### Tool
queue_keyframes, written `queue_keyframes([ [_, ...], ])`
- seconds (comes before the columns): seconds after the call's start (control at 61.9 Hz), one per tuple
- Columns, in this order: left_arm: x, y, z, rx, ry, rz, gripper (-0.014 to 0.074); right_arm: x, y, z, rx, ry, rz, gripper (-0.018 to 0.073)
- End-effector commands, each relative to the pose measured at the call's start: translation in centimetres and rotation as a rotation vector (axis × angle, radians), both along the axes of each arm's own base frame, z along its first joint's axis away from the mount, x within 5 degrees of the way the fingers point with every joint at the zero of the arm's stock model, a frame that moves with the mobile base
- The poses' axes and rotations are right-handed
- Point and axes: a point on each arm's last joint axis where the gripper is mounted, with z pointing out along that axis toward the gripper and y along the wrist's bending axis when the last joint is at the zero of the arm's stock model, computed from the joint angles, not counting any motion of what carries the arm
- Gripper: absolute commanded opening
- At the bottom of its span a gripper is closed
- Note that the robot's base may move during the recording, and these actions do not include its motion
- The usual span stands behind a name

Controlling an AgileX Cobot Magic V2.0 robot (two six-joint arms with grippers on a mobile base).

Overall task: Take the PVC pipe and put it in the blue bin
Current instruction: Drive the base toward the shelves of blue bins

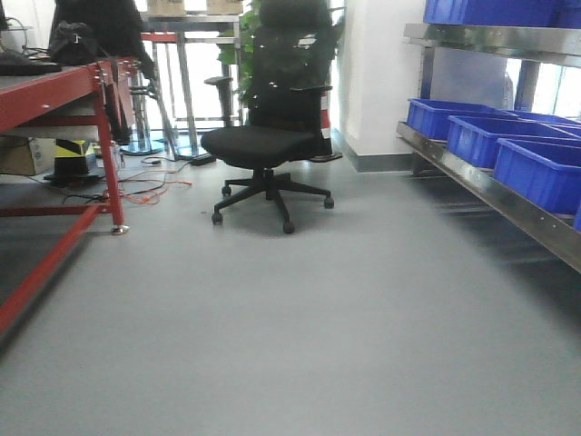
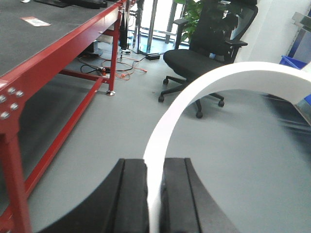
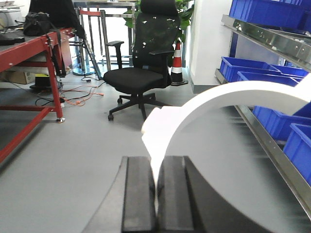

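Left gripper (image 2: pixel 154 167) clamped on a curved white PVC pipe (image 2: pixel 228 77); right gripper (image 3: pixel 156 167) likewise closed on a white arc of PVC pipe (image 3: pixel 233 94) (possibly the same piece; unclear). Blue bins (image 1: pixel 536 173) sit on the shelf (image 1: pixel 490 195) at right, well apart from both; office chair (image 1: pixel 268 136) ahead.

Left wrist view: left white arc (image 2: pixel 233 77) cut by right edge; lower end hidden between pads of left gripper (image 2: pixel 154 167), pads cropped at bottom.
Right wrist view: right white arc (image 3: pixel 233 94) and right gripper (image 3: pixel 156 165) likewise.
Front view: blue bins (image 1: pixel 536 168) cropped at right edge.
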Motion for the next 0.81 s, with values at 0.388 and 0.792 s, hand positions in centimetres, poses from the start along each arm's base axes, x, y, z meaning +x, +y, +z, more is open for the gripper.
queue_keyframes([
  [0.388, -0.12, -0.01, 0.35, -0.009, -0.034, 0.004, -0.0111, -0.01, -0.1, 0.16, -0.009, -0.022, -0.011, -0.0162],
  [0.792, -0.12, -0.01, 0.35, -0.009, -0.034, 0.004, -0.0111, -0.01, -0.1, 0.16, -0.009, -0.022, -0.011, -0.0162],
])
